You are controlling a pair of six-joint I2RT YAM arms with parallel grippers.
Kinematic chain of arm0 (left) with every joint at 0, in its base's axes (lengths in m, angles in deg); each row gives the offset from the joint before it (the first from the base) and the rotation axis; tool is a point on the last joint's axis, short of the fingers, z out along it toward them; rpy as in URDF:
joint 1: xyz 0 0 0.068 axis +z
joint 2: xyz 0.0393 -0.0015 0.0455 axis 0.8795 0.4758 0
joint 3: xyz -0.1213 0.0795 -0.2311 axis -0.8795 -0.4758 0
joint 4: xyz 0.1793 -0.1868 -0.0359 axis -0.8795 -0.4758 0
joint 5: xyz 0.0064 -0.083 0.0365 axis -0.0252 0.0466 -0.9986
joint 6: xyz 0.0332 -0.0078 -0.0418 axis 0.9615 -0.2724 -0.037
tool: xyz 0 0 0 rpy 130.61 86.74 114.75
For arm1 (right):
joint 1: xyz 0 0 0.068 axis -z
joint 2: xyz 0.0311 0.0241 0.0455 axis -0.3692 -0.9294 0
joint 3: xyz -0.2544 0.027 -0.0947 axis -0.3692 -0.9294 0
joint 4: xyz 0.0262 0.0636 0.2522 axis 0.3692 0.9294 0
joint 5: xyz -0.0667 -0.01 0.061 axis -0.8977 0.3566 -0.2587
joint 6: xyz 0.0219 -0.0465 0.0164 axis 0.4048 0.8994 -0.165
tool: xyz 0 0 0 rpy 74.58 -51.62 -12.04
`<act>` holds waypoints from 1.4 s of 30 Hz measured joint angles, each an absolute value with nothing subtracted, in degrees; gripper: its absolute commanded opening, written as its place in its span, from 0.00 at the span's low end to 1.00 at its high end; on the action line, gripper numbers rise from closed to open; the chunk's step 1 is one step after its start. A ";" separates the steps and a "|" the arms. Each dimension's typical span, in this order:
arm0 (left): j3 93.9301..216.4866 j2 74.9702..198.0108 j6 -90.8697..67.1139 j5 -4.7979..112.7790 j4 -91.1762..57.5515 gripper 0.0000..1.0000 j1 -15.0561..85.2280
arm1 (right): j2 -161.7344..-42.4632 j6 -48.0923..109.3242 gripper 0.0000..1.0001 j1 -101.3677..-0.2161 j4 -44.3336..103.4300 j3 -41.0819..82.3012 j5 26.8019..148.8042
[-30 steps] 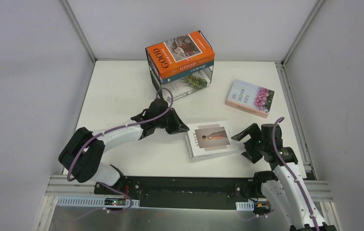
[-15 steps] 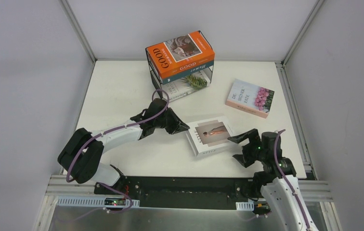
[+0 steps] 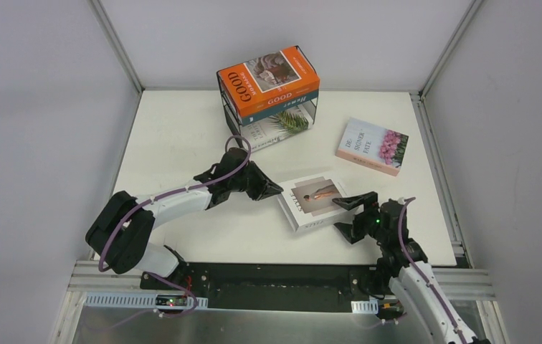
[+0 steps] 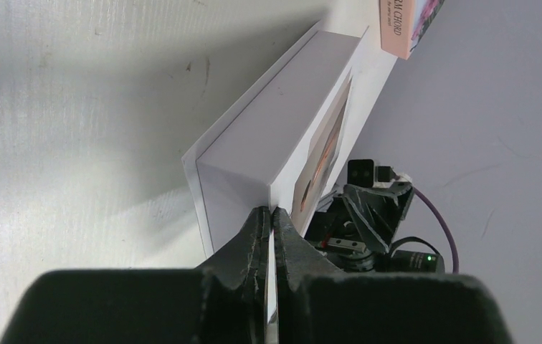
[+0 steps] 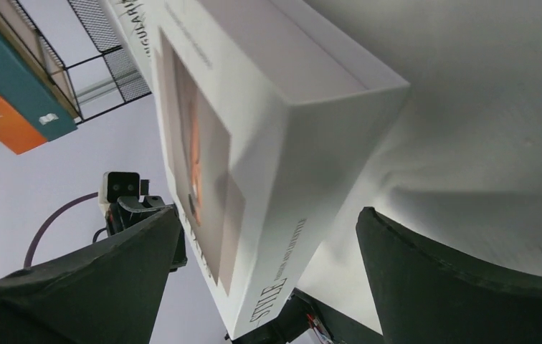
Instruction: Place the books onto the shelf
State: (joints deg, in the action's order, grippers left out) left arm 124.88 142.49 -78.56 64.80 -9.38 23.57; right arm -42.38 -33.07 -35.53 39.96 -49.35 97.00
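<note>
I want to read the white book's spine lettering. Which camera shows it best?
Right wrist: the STYLE book fills much of the view, its spine lettering legible. Top external shows most of the cover, but small; left wrist sees it edge-on, no lettering readable.

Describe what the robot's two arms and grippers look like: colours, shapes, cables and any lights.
Both the left arm and right arm have white tube-like links between bulky black joints, each trailed by a purple cable. The left gripper and right gripper are black with two wedge-shaped fingers. A small green light glows on the right wrist.
</note>
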 measured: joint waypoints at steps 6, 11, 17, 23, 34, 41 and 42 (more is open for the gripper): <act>124.05 142.49 -79.45 64.80 -8.28 0.00 23.57 | -50.67 -35.93 0.98 -38.35 31.35 -51.76 96.81; 123.46 142.49 -79.93 64.80 -7.63 0.00 23.54 | -51.28 -37.11 0.84 -39.71 27.37 -52.06 95.41; 123.38 142.49 -80.57 64.78 -7.23 0.00 23.57 | -47.85 -37.66 0.68 -39.82 24.18 -52.15 92.11; 123.38 142.58 -80.92 64.91 -6.12 0.00 23.57 | -47.50 -37.53 0.60 -39.82 21.86 -52.17 90.12; 123.38 145.00 -80.92 65.15 -4.87 0.00 23.89 | -59.85 -35.71 0.52 -40.56 13.16 -52.13 89.66; 123.38 145.16 -80.87 65.19 -4.98 0.00 24.18 | -61.86 -34.88 0.32 -41.02 10.43 -52.04 88.30; 123.38 145.16 -80.87 65.19 -4.98 0.00 24.16 | -61.86 -34.80 0.29 -41.04 10.32 -52.04 88.24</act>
